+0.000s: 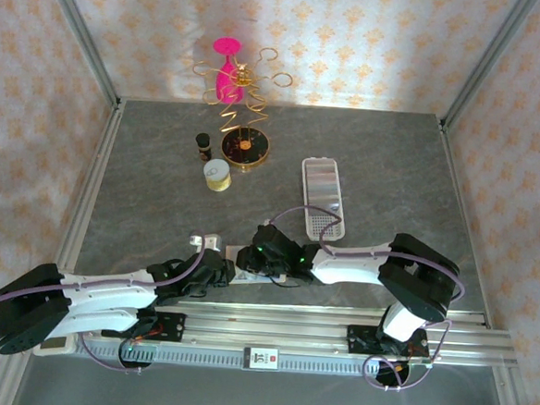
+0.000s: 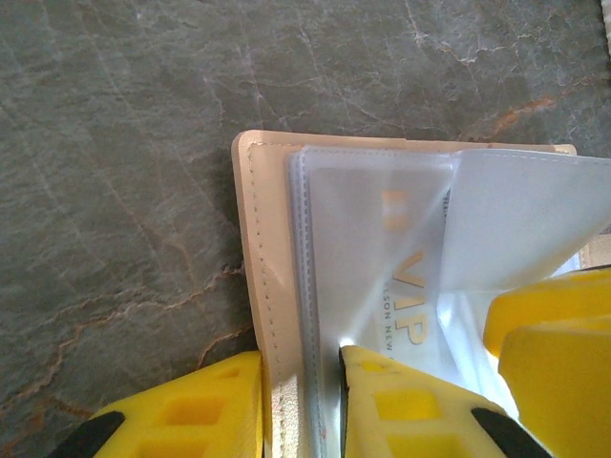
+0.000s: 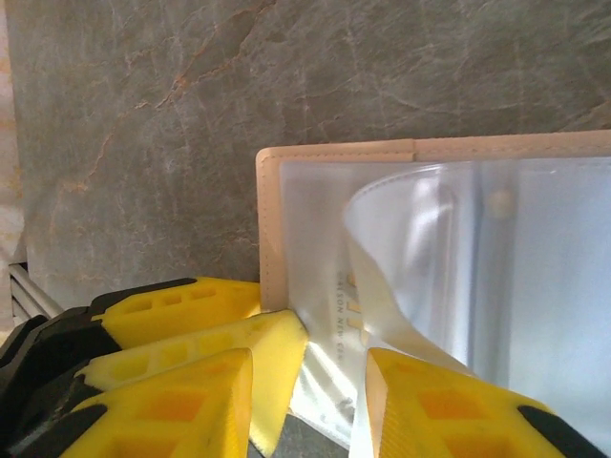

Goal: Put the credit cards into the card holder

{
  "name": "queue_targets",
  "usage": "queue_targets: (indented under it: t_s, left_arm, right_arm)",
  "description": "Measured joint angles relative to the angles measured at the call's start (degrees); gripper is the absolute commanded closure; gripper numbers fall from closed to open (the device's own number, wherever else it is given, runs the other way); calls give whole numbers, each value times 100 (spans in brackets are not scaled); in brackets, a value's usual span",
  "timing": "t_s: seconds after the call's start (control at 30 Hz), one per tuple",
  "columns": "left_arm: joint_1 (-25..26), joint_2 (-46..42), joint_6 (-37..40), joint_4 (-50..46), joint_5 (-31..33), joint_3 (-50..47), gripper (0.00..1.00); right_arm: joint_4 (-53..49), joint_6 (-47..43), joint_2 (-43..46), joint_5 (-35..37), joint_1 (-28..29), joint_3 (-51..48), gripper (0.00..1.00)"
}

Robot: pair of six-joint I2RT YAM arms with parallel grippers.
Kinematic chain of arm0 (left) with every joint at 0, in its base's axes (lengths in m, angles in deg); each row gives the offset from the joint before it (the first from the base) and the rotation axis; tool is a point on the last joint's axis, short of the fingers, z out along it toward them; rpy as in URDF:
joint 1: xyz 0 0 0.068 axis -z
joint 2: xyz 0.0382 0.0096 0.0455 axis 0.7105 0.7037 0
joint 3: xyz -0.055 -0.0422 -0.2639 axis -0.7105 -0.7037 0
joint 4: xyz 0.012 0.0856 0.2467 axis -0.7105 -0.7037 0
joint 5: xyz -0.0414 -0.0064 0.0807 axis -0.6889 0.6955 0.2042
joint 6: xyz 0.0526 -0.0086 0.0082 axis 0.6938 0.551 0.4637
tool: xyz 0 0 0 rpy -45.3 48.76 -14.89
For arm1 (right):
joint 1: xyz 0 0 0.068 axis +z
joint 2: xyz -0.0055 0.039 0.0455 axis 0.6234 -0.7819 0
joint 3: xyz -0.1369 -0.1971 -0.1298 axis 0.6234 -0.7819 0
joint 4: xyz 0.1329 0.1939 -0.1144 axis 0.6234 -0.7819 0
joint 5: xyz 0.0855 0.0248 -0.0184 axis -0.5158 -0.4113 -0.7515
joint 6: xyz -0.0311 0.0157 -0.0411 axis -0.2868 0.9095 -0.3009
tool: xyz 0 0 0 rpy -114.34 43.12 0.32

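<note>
A long white plastic tray (image 1: 323, 197) with a dotted base lies at the back right, away from both arms. Near the front edge both grippers meet over a beige wallet (image 2: 263, 248) with clear sleeves. A pale credit card (image 2: 382, 239) with gold VIP lettering sits inside one sleeve. My left gripper (image 2: 296, 410) is opening on the wallet's stitched edge, one finger outside the cover and one on the sleeve. My right gripper (image 3: 310, 420) stands open over the same wallet (image 3: 334, 153). A curled-up clear sleeve leaf (image 3: 401, 248) rests against its right finger.
At the back left stand a gold wire stand with a pink glass (image 1: 229, 74) and a round dark base (image 1: 246, 146), a small dark bottle (image 1: 203, 144) and a pale round tin (image 1: 217, 174). A metal rail (image 1: 270, 337) runs along the near edge.
</note>
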Motion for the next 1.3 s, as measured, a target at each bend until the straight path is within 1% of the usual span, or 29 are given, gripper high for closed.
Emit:
queue_targets:
  t_s: [0.27,0.43,0.6,0.7,0.9,1.03,1.17,1.3]
  left_arm:
    - [0,-310,-57,-197,59,-74,64]
    - [0,-752,-140,-437,144,-205,61]
    - [0,-1182,-304,-654,201,-343,63]
    - [0,-1410,-407,-914,348,-358,65]
    - [0,-1982,-625,-1628,826,-358,65]
    - [0,-2503,-741,-2041,1132,-356,64]
    - [0,-2944,-802,-2306,1307,-356,60]
    - [0,-3036,-804,-2365,1325,-354,58]
  right_arm:
    - [232,46,-2,-2,37,170,65]
    - [343,44,-52,0,48,289,65]
    - [535,66,-258,-4,48,302,65]
    - [586,66,-407,-28,48,391,66]
    - [992,22,-778,-247,48,927,66]
    - [1200,-98,-922,-380,48,1464,65]
    - [1008,-426,-841,-262,48,1746,62]
    - [232,-962,-227,291,46,1663,59]
